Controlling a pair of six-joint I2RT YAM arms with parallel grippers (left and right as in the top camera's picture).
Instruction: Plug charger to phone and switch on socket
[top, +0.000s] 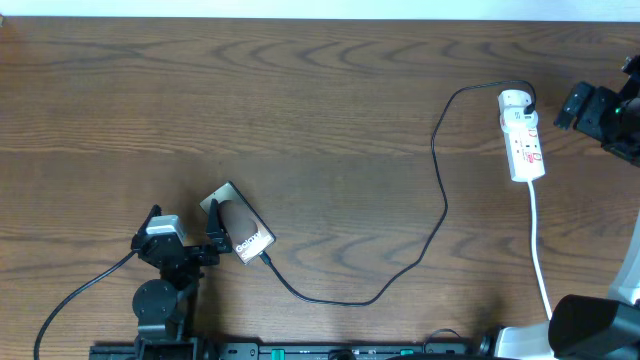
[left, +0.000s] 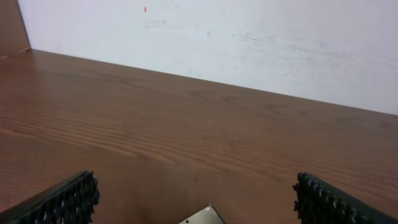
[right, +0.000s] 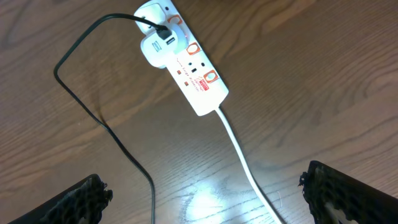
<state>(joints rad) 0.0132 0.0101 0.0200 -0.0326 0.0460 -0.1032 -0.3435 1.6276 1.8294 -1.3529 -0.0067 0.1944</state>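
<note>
Black charger (top: 445, 203) tip sits at 4 o'clock of the phone (top: 252, 240), seating unclear; we'd square the spread left fingers (left: 65, 202) over it, right fingers (right: 71, 202) also spread, socket (right: 189, 68) at their 12 o'clock.

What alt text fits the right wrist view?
A white power strip lies on a wooden table, a black cable plugged in at its far end. Its white cord runs toward the camera between the open fingers.

The wooden table (top: 300, 100) carries the phone (top: 245, 232), the charger (top: 444, 200) and the socket (top: 522, 140).
</note>
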